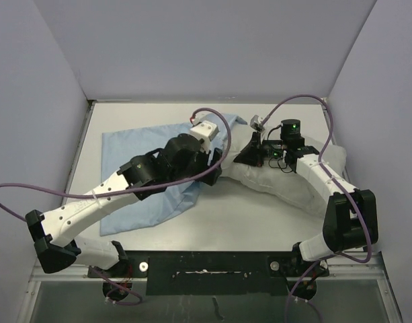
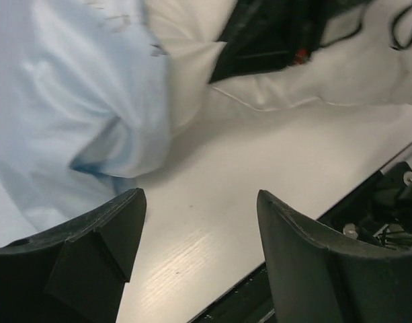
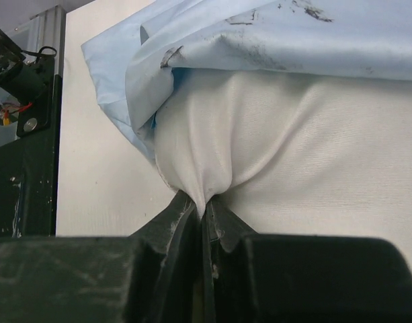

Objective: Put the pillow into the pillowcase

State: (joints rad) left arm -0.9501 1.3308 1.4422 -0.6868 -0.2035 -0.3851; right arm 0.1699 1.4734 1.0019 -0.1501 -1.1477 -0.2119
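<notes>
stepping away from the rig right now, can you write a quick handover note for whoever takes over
Left gripper: open, empty, above bare table beside the pillowcase.
Right gripper: shut, pinching a fold of the pillow.
Done: the pillowcase's edge lies over one end of the pillow.
Left: most of the pillow lies outside, to the right; get it fully into the pillowcase.
</notes>
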